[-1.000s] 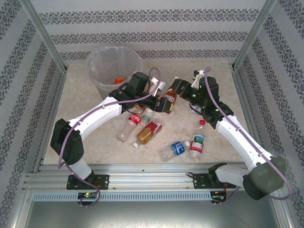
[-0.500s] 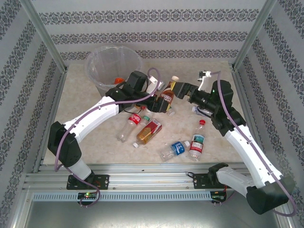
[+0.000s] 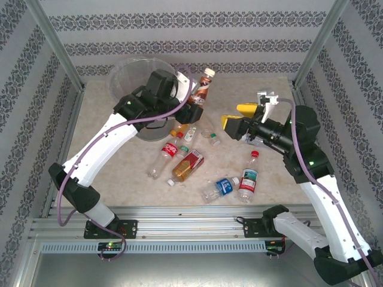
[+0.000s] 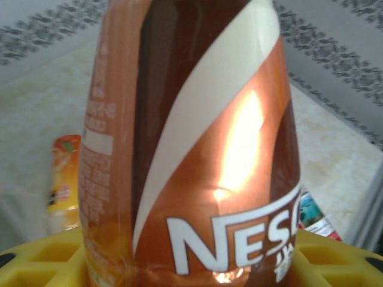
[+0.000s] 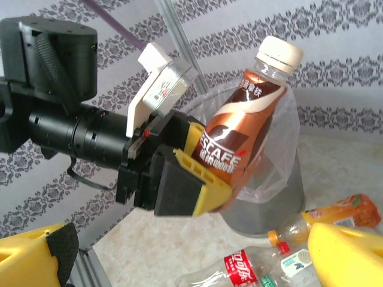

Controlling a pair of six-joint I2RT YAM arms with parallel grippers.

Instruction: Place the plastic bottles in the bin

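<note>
Aloft, brown bottle (image 3: 203, 91) tight between left fingers (image 5: 206, 182); right fingers (image 3: 231, 123) wide and empty.

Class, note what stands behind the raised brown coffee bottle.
Seen from the right wrist, the grey bin stands behind the coffee bottle. The bottle and left gripper cover part of it; its contents are hidden.

Beige marbled table (image 3: 233, 89); a grey translucent bin (image 3: 124, 84) sits at its back left; near the middle, lying on their sides: red-labelled bottle (image 3: 167, 154), amber bottle (image 3: 187, 165), blue-labelled bottle (image 3: 221, 187), red-capped bottle (image 3: 248, 177).
</note>
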